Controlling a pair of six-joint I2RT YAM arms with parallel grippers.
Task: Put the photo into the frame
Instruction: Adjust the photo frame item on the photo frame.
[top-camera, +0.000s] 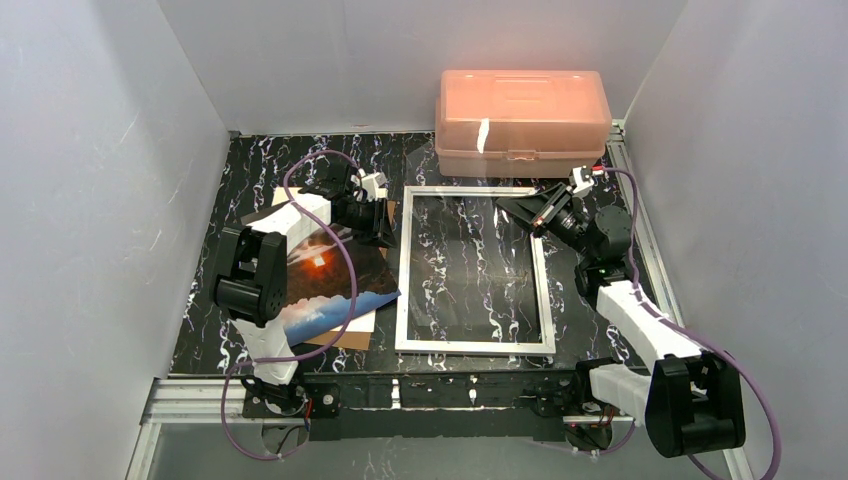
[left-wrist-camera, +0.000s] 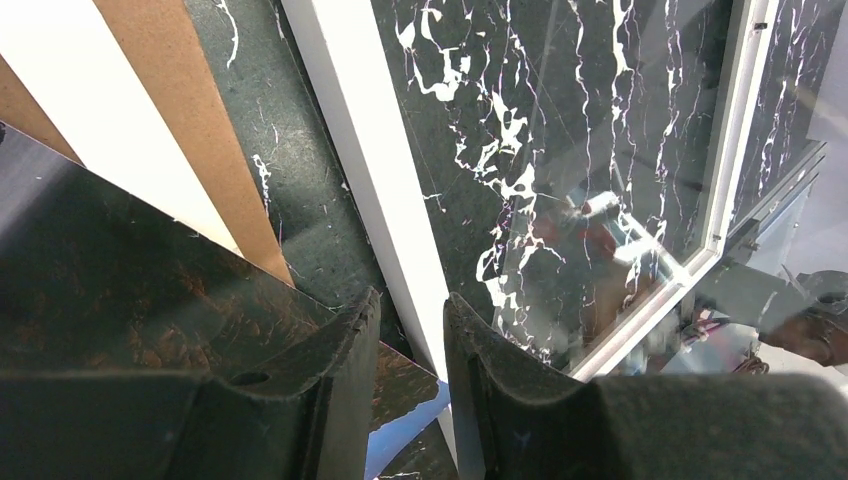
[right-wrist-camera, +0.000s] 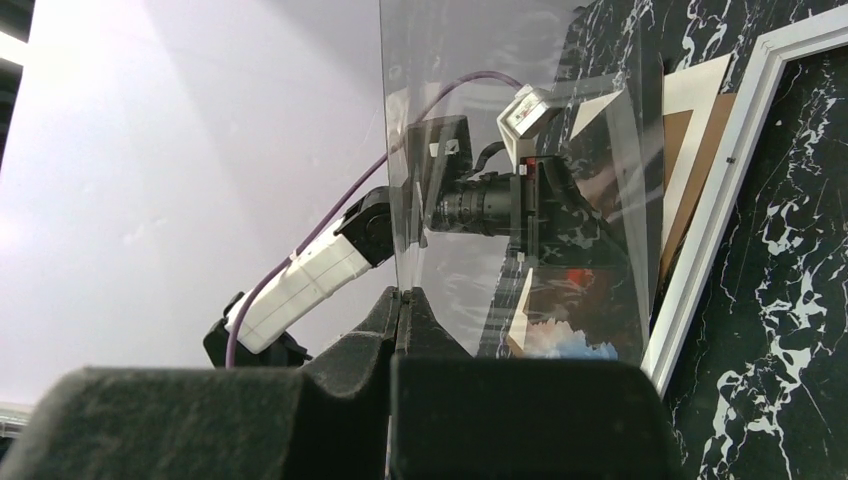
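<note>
The photo (top-camera: 325, 275), dark clouds with an orange glow, lies on the left over a brown board (top-camera: 345, 335). The white frame (top-camera: 403, 270) lies flat at the middle of the table. My left gripper (top-camera: 378, 228) hovers at the photo's far right corner beside the frame's left rail (left-wrist-camera: 370, 150). It (left-wrist-camera: 410, 298) is open a little, and the photo (left-wrist-camera: 120, 280) shows beneath and between its fingers. My right gripper (top-camera: 520, 208) is at the frame's far right corner. In its wrist view it (right-wrist-camera: 403, 295) is shut on the edge of a clear pane (right-wrist-camera: 520, 200), raised on edge.
A pink plastic box (top-camera: 522, 115) stands at the back, just beyond the frame. A white sheet (left-wrist-camera: 90, 100) and the brown board (left-wrist-camera: 190, 110) stick out beside the photo. White walls close in the left, right and back sides.
</note>
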